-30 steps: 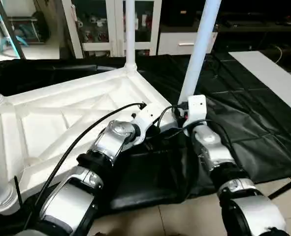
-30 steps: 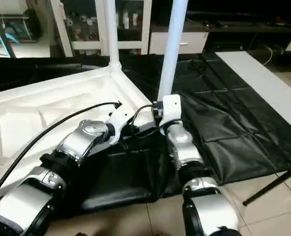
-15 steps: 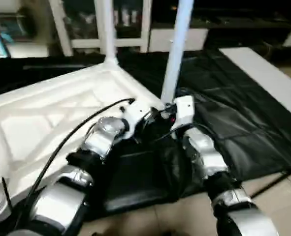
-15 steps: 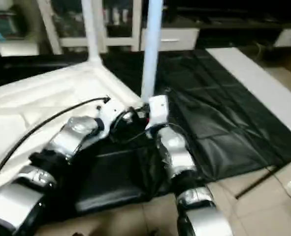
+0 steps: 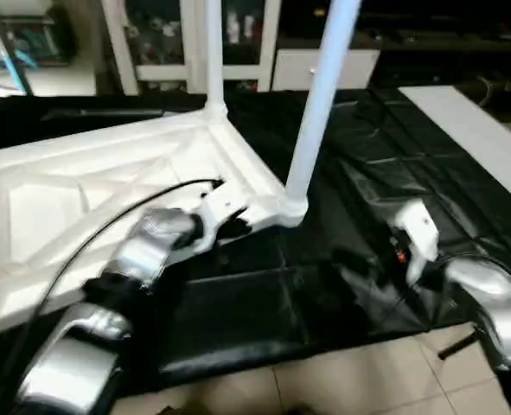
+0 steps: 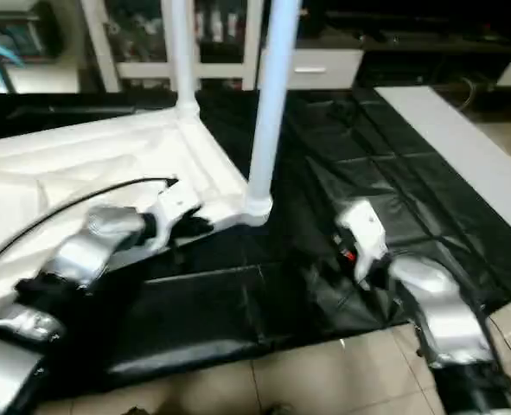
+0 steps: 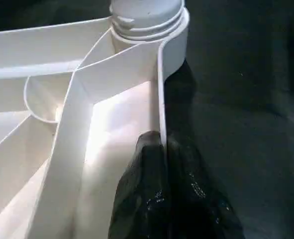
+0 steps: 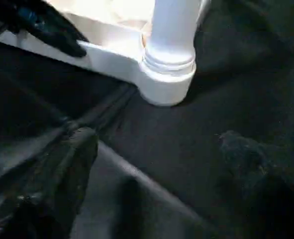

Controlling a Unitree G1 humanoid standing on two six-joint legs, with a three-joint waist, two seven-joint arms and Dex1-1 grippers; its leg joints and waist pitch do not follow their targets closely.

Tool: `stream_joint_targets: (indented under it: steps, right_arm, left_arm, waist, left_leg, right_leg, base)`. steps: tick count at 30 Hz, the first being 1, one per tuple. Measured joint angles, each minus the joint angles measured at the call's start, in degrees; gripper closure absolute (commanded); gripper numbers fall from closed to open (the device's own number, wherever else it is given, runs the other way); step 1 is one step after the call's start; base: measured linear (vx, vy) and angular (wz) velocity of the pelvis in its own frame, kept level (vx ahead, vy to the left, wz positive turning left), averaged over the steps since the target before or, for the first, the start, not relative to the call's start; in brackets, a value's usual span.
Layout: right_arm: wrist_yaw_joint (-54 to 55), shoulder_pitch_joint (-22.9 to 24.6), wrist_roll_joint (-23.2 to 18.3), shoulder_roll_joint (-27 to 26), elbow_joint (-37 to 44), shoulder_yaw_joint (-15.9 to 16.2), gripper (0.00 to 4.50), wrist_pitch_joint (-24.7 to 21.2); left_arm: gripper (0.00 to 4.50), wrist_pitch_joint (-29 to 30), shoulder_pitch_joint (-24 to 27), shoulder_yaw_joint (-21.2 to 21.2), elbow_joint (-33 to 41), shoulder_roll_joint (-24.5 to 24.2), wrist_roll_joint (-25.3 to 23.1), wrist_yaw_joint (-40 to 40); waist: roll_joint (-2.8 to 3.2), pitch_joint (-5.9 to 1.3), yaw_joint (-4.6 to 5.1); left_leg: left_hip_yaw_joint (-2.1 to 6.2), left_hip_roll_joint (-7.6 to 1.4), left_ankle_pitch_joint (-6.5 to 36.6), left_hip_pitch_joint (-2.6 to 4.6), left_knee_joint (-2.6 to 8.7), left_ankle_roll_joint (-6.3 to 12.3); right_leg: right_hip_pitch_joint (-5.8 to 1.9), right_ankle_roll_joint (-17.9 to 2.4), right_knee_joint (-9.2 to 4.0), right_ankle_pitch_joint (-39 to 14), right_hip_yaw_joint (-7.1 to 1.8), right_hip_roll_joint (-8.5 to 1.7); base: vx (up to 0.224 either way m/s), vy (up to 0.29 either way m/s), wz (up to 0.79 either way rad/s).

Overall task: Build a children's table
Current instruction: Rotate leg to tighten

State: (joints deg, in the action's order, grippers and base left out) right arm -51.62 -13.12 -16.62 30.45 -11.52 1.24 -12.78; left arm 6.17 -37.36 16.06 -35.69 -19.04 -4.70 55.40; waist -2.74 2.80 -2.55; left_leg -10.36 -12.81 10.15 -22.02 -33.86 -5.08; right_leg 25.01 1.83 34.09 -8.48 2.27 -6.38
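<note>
The children's table lies upside down on the black cloth, ribbed underside up. One white leg stands screwed into the near right corner socket, and another leg stands at the far corner. My left gripper is shut on the top's thin rim wall just beside the near right corner, one black finger on each side. My right gripper hovers over the cloth a short way off the near leg's base, open wide, with nothing between its fingers.
A long white board lies on the black cloth at the right. White cabinets stand behind the work table. Tiled floor shows below the cloth's front edge.
My right gripper has drawn back from the near leg's base, rightward and toward me, and its fingers have spread. The left gripper keeps its hold on the rim. The camera shifted.
</note>
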Motion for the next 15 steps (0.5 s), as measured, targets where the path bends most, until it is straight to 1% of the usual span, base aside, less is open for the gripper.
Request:
stream_joint_targets:
  steps: [1,2,4,5,6,8,10,11,13,15]
  right_arm:
    - [-1.62,-0.06,-1.16,0.11,0.02,-0.32,0.03,-0.21]
    - [-3.20,-0.19,-1.91,0.19,-0.01,-0.34,0.03,-0.33]
    - [-7.16,-2.02,-2.39,0.41,-0.35,1.28,0.03,-0.37]
    - [-9.30,-2.89,-2.57,1.03,-0.34,2.17,0.03,-0.40]
    - [-10.36,-3.44,-2.58,1.30,-0.40,2.60,0.03,-0.45]
    - [-14.00,-4.13,-3.01,2.03,-0.42,4.33,0.03,-0.81]
    - [-15.22,-4.12,-3.02,2.26,-0.50,4.94,0.03,-1.02]
    - [-16.49,-4.32,-2.95,2.83,-0.67,5.59,0.03,-1.48]
    - [-18.30,-4.97,-2.28,3.60,-1.24,6.85,0.03,-1.46]
    - [-19.50,-5.35,-1.56,3.62,-2.48,7.70,0.03,-1.05]
  left_arm:
    - [4.50,-0.37,0.96,0.66,1.72,-0.84,0.72,3.06]
    - [4.50,-0.68,1.53,1.61,3.20,-1.11,1.24,6.56]
    - [4.50,-0.73,2.64,3.85,6.11,-1.81,2.44,11.73]
    - [4.50,-0.73,3.18,5.33,7.76,-1.88,3.02,14.79]
    - [4.50,-0.72,3.37,6.29,8.59,-1.93,3.26,16.53]
    - [4.50,-0.68,3.36,7.36,9.12,-2.27,3.81,19.11]
    - [4.50,-0.70,3.36,7.43,9.14,-2.43,3.91,20.12]
    - [4.50,-0.75,3.36,7.42,9.13,-2.45,3.91,20.43]
    - [4.50,-0.75,3.35,7.32,8.96,-2.45,3.99,20.63]
    - [4.50,-0.81,3.27,7.29,8.78,-2.45,3.99,20.87]
  waist:
    - [0.05,-0.03,-0.24]
    - [0.09,-0.04,-1.00]
    - [0.05,-0.02,-1.78]
    - [0.03,-0.02,-2.59]
    - [0.01,-0.02,-2.95]
    - [0.01,-0.03,-3.16]
    - [0.00,-0.03,-3.03]
    - [0.17,-0.04,-2.88]
    - [0.24,-0.04,-2.66]
    - [0.24,-0.04,-2.67]
  left_leg:
    - [0.00,0.00,0.00,0.06,0.00,0.00]
    - [-0.02,-0.01,0.00,0.03,0.00,0.00]
    - [-0.29,-0.05,-0.01,-0.05,-0.02,0.00]
    - [-0.53,-0.06,-0.01,-0.05,-0.02,0.00]
    - [-0.72,-0.08,-0.02,-0.05,-0.04,0.02]
    - [-1.07,-0.07,-0.04,-0.05,-0.09,0.06]
    - [-1.08,-0.03,-0.05,-0.08,-0.28,0.08]
    - [-1.07,0.00,-0.05,-0.09,-0.37,0.09]
    - [-1.08,0.04,-0.05,-0.10,-0.44,0.09]
    - [-1.04,0.01,-0.05,-0.09,-0.44,0.09]
  right_leg:
    - [0.01,0.00,-0.01,0.00,0.01,-0.02]
    - [-0.02,-0.02,0.00,0.01,-0.03,-0.04]
    - [-0.10,-0.04,0.05,0.02,-0.20,-0.09]
    - [-0.16,-0.15,0.06,0.09,-0.20,-0.15]
    - [-0.22,-0.20,0.06,0.11,-0.24,-0.22]
    - [-0.32,-0.21,0.04,0.12,-0.32,-0.47]
    - [-0.34,-0.20,0.04,0.11,-0.37,-0.70]
    - [-0.38,-0.19,0.04,0.11,-0.37,-0.76]
    - [-0.45,-0.22,0.02,0.13,-0.36,-0.80]
    - [-0.53,-0.24,0.02,0.14,-0.25,-0.81]
  base:
    - [0.000,0.000,0.00]
    - [0.000,0.000,0.00]
    - [0.000,0.000,0.00]
    - [0.000,0.000,0.00]
    - [0.000,0.000,0.00]
    - [0.000,0.000,0.00]
    - [0.000,0.000,0.00]
    - [0.000,0.000,0.00]
    - [0.000,0.000,0.00]
    - [0.000,0.000,0.00]
